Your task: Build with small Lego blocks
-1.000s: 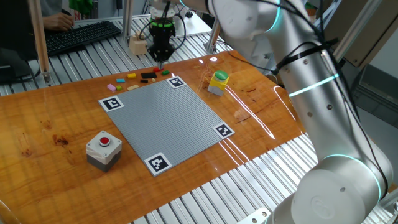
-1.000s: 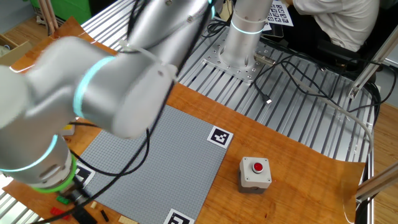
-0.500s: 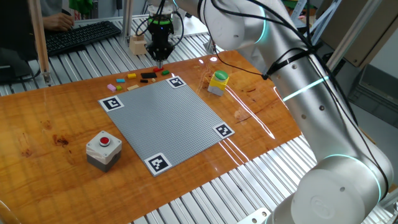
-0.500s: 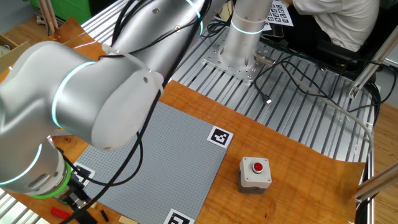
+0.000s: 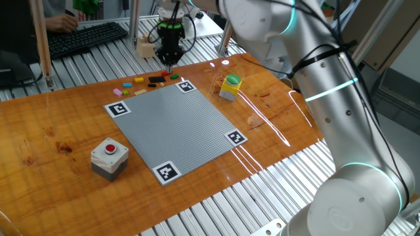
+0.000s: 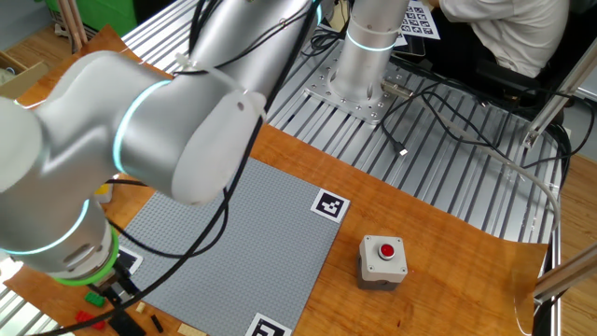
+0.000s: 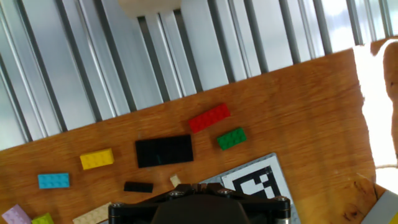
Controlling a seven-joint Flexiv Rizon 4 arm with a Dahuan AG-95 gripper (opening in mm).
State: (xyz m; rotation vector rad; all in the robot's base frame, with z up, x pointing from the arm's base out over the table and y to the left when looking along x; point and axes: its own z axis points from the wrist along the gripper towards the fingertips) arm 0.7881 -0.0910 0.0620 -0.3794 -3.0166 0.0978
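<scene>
- While the small Lego blocks (image 7: 163, 150) are lying scattered on the wooden table (image 5: 59, 124) along the far edge of the grey baseplate (image 5: 178, 124), at upper centre of one fixed view, the build is waiting to begin.
- In the hand view, the red brick (image 7: 209, 117) and green brick (image 7: 232, 138) are sitting near each other right of centre, with the black plate (image 7: 163, 150) just left of them.
- The gripper (image 5: 170, 63) is hanging above that cluster, jaws clenched and carrying nothing.
- A good pick is probably requiring parted jaws first, then a straight descent onto one brick, well clear of its neighbours.
</scene>
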